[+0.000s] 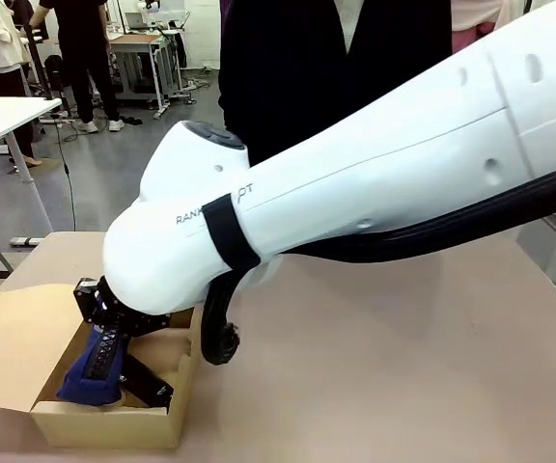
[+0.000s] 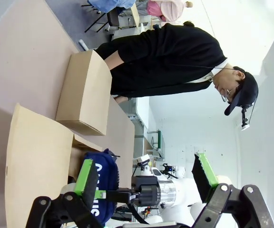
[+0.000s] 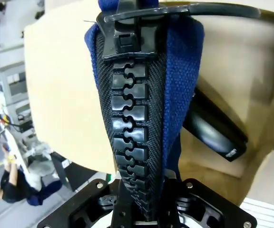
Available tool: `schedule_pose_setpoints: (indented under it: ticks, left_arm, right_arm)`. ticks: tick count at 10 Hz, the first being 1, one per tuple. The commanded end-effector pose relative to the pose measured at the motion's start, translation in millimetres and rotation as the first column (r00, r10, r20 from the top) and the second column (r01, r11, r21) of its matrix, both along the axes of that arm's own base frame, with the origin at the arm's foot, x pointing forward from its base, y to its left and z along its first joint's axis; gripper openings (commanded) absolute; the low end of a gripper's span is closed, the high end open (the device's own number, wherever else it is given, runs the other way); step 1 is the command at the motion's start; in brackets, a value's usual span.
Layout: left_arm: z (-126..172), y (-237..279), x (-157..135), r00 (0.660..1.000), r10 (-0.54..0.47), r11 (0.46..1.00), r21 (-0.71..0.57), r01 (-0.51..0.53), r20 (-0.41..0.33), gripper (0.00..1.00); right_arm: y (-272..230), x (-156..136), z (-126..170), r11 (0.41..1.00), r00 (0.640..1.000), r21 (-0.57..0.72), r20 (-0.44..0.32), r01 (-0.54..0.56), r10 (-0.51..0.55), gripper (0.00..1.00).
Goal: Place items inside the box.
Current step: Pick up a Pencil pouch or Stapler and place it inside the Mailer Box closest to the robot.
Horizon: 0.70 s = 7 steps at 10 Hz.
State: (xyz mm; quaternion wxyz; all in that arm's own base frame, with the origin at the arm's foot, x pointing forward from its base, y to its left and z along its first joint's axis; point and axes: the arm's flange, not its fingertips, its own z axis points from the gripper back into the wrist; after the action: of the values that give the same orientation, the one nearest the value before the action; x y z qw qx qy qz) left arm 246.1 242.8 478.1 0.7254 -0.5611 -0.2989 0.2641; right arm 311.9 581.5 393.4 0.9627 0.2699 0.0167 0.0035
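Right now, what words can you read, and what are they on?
"RANK" and "OT", the middle covered: on the right arm.
White letters, half hidden, unreadable: on the navy case.
Tiny print, too small to read: on the stapler.

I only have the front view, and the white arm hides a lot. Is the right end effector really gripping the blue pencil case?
Observer: Yes, the right end effector is shut on the blue pencil case, with the zip facing its wrist.
Operator: And the left one?
Observer: The left end effector is open, holding nothing.
Operator: What's the black thing below the case?
Observer: A stapler, lying in the box.
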Motion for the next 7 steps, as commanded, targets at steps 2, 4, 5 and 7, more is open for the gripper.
schedule_pose_setpoints:
  ticks: [2,4,5,7]
  left_arm:
    - [0.6,-0.2,-0.1,1.0,0.0,1.0,-0.005,0.0,0.03,1.0]
    - [0.6,-0.2,-0.1,1.0,0.0,1.0,-0.005,0.0,0.03,1.0]
    - [0.6,-0.2,-0.1,1.0,0.0,1.0,-0.005,0.0,0.03,1.0]
    - [0.6,-0.2,-0.1,1.0,0.0,1.0,-0.005,0.0,0.03,1.0]
  right_arm:
    - [24.9,9.5,-3.2,0.998,0.999,-0.058,0.0,0.033,-0.033,0.06]
    - [24.2,15.3,-13.7,0.996,0.998,-0.084,-0.039,0.036,-0.04,0.06]
    - [23.5,19.0,-20.0,0.994,0.997,-0.097,-0.053,0.046,-0.051,0.06]
    - [23.7,22.8,-31.8,0.994,0.995,-0.105,-0.089,0.029,-0.038,0.06]
